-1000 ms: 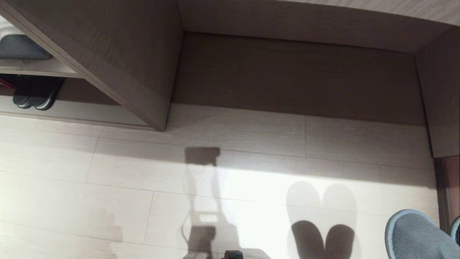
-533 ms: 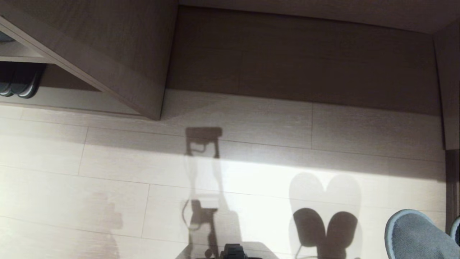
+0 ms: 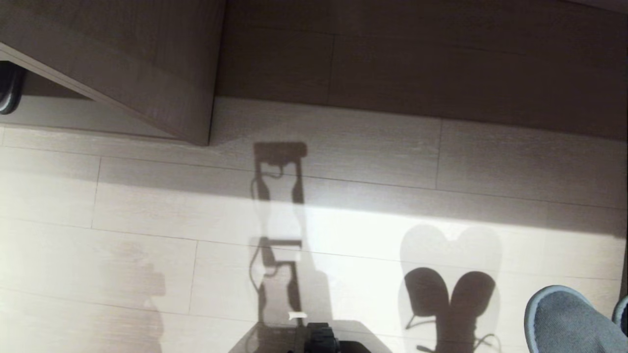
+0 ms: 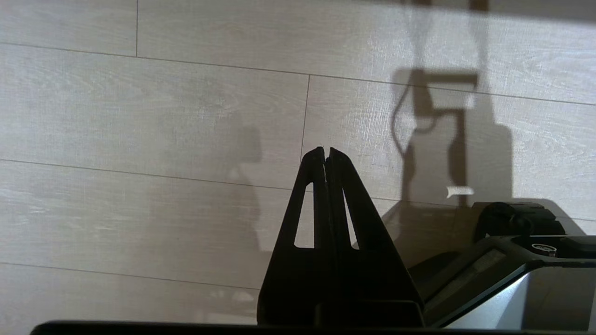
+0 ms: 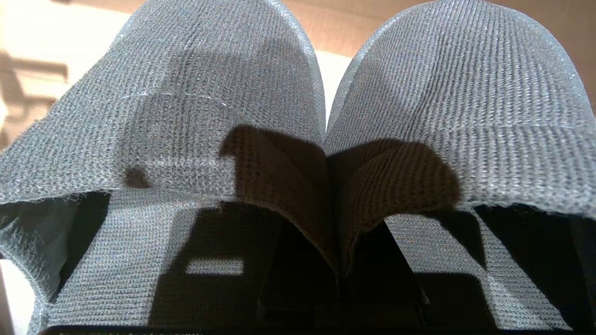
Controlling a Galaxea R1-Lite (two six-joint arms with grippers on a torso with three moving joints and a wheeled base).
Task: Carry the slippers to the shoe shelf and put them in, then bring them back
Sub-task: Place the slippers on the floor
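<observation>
The pale wood-plank floor (image 3: 147, 196) fills most of the head view. The landmark is the beige wood-grain upright panel of the shoe shelf (image 3: 147, 63). Beyond this panel, at the far left edge, the tip of a dark slide shoe (image 3: 9, 88) shows in the low compartment.

The pair of grey knitted closed-toe slippers (image 5: 298, 116) is well apart from the panel, on the robot's right side, hanging above the floor. The right gripper (image 5: 337, 265) is clamped on the inner edges of both slippers, pressed together between its fingers. The left gripper (image 4: 326, 153) hangs over bare floor with its fingers together, holding nothing.

The step in hand seems to be the carrying. To do it well, the robot should keep the clamp firm, because only the thin inner edges are pinched and could slip. It should approach the compartment squarely, keep clear of the panel, and lower the pair beside the dark shoe, not on it.
</observation>
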